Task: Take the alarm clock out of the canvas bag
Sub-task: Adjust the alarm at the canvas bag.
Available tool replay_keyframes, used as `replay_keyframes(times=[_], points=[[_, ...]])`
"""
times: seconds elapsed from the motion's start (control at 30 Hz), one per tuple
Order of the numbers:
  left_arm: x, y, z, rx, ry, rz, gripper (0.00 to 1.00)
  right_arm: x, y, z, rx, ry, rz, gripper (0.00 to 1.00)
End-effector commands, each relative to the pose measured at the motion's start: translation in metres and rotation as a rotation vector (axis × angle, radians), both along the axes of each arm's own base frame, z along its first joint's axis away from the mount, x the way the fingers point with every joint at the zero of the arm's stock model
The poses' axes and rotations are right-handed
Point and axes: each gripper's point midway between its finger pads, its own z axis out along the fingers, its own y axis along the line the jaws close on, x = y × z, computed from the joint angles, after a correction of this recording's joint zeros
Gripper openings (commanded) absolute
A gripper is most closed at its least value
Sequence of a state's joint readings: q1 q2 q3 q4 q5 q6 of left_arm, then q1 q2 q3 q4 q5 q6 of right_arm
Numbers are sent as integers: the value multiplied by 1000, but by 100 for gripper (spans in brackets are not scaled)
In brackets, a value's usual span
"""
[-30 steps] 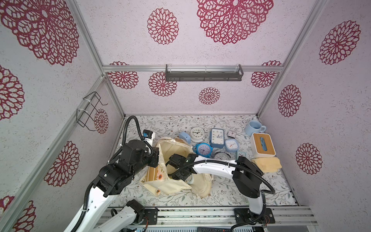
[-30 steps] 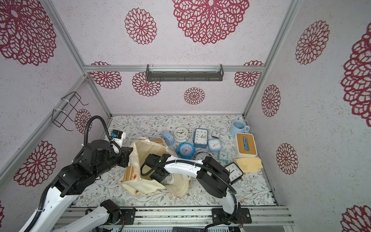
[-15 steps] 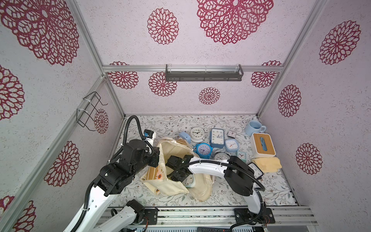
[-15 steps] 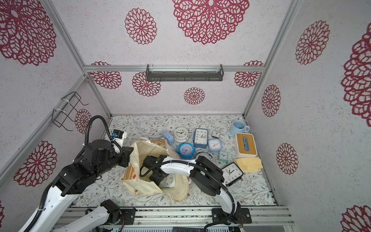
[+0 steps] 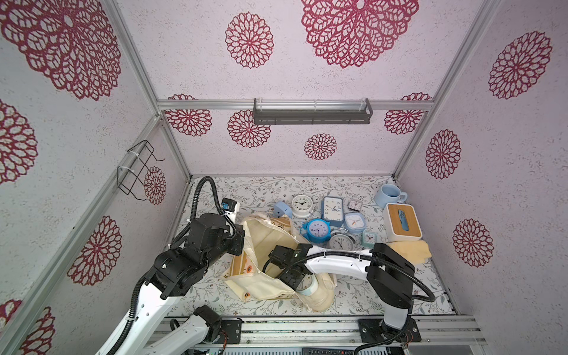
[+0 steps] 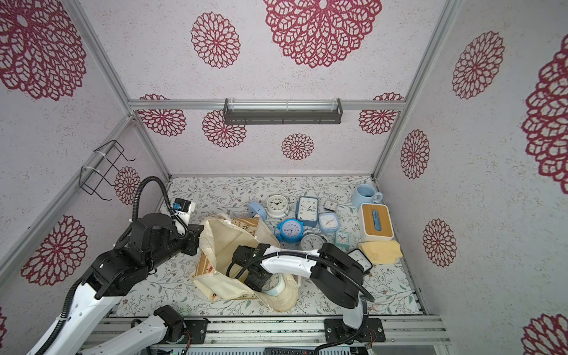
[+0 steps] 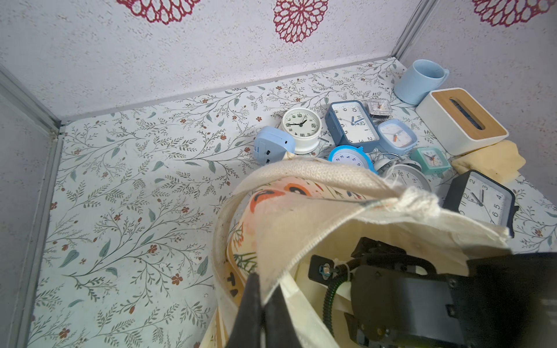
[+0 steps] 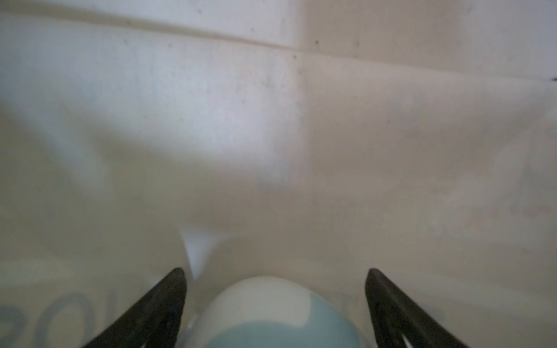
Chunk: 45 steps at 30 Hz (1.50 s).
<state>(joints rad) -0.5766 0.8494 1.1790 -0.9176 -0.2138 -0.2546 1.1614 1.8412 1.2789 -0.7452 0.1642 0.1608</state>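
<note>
Nearest the robot's base, the alarm clock [image 5: 309, 286], rounded, white and pale blue, lies deep in the canvas bag [image 5: 264, 238] on the flowered table [image 5: 347, 295]. The right gripper [image 8: 275, 272] reaches into the bag with its fingers spread either side of the clock; the wrist view is too blurred to say whether they touch it. Further back, the left gripper [image 7: 265, 304] is pressed together on the bag's cream rim, holding the mouth lifted. Beyond the bag lie loose clocks [image 5: 332, 209], then a tissue box [image 5: 402, 226] and a blue mug [image 5: 388, 196].
</note>
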Motion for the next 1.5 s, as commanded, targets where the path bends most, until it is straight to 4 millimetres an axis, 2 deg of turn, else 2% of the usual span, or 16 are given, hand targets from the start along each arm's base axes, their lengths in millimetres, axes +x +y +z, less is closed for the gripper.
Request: replay_keyframes(times=[0.0, 0.13, 0.23, 0.3, 0.4, 0.47, 0.63, 0.8, 1.13, 1.3, 1.37, 1.47], points=[[14, 17, 27, 9, -120, 112, 0, -6, -26, 21, -61, -5, 42, 90], [19, 24, 47, 91, -202, 134, 0, -1, -13, 44, 1, -25, 97, 90], [19, 23, 67, 195, -273, 122, 0, 7, -2, 50, 26, -22, 119, 90], [20, 19, 83, 229, -325, 116, 0, 17, 4, 45, 20, -16, 123, 90], [23, 7, 101, 246, -390, 95, 0, 30, 12, 25, 3, 21, 112, 91], [25, -5, 106, 271, -410, 65, 0, 38, 14, 10, -22, 54, 104, 91], [32, -25, 85, 346, -407, 8, 0, 49, 29, -12, -37, 89, 127, 96], [34, -27, 68, 348, -407, 7, 0, 49, 42, -9, -21, 114, 192, 99], [24, -6, 56, 389, -400, 45, 0, 52, 15, 14, -112, 69, 193, 99], [20, 8, 59, 387, -411, 98, 0, 34, -3, 4, -138, 136, 178, 99], [20, 5, 60, 379, -414, 90, 0, 26, -6, 0, -140, 173, 170, 99], [23, -13, 55, 388, -395, 37, 0, 18, -5, 0, -123, 228, 157, 99]])
